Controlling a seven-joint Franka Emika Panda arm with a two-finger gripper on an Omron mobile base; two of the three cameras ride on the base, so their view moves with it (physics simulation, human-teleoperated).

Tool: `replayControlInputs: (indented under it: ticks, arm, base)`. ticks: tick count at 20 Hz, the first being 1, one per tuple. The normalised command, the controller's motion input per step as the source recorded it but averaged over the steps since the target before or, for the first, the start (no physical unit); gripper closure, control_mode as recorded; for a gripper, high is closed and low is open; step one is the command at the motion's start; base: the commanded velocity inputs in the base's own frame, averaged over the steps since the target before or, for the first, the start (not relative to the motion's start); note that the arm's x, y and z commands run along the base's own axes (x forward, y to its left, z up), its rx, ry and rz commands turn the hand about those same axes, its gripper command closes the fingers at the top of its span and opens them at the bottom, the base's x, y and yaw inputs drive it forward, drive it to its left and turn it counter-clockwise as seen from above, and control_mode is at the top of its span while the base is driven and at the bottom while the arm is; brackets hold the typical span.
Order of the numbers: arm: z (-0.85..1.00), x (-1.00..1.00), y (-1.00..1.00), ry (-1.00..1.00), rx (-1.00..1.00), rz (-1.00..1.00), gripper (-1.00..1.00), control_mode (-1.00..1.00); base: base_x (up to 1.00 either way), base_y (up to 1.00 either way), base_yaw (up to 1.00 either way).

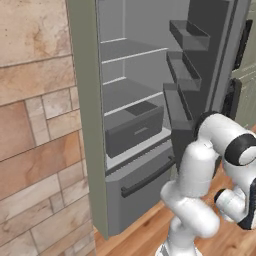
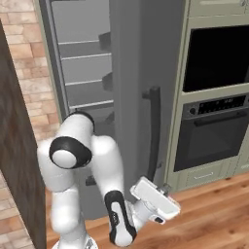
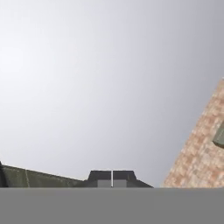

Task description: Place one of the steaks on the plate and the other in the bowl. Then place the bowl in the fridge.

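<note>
Fridge (image 1: 130,125) open, gripper (image 3: 112,177) closed, low beside door

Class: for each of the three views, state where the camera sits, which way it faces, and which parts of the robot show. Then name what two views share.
Left base view: behind the arm to its left, facing the open fridge with its shelves and door bins; the arm rises at lower right.
Right base view: behind the arm to its right, facing the fridge door's outside and the oven; the arm rises at lower left.
Hand view: on the hand, facing a plain grey surface with brick at right; the gripper shows shut.
Both base views share the fridge and arm.
</note>
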Motion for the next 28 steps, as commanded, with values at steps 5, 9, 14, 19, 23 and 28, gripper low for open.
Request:
replayControlInputs:
  ticks: [5,9,14,19,23,28]
  arm:
    - [1.00,-0.69,-1.00,0.18,0.16,-0.24,1.00,-1.00]
    - [1.00,-0.75,-1.00,0.32,0.23,-0.32,1.00,-1.00]
    - [1.00,-0.80,-0.95,0.38,0.29,-0.34,1.00,-1.00]
    - [1.00,-0.43,0.02,0.45,0.07,-0.34,1.00,-1.00]
    - [0.80,0.00,0.88,0.48,-0.03,-0.18,1.00,-1.00]
    - [0.35,-0.03,1.00,0.39,-0.12,0.03,1.00,-1.00]
  base:
    - [0.00,0.00,0.00]
    - [0.00,0.00,0.00]
    - [0.00,0.00,0.00]
    - [0.00,0.00,0.00]
    - [0.00,0.00,0.00]
    - [0.00,0.00,0.00]
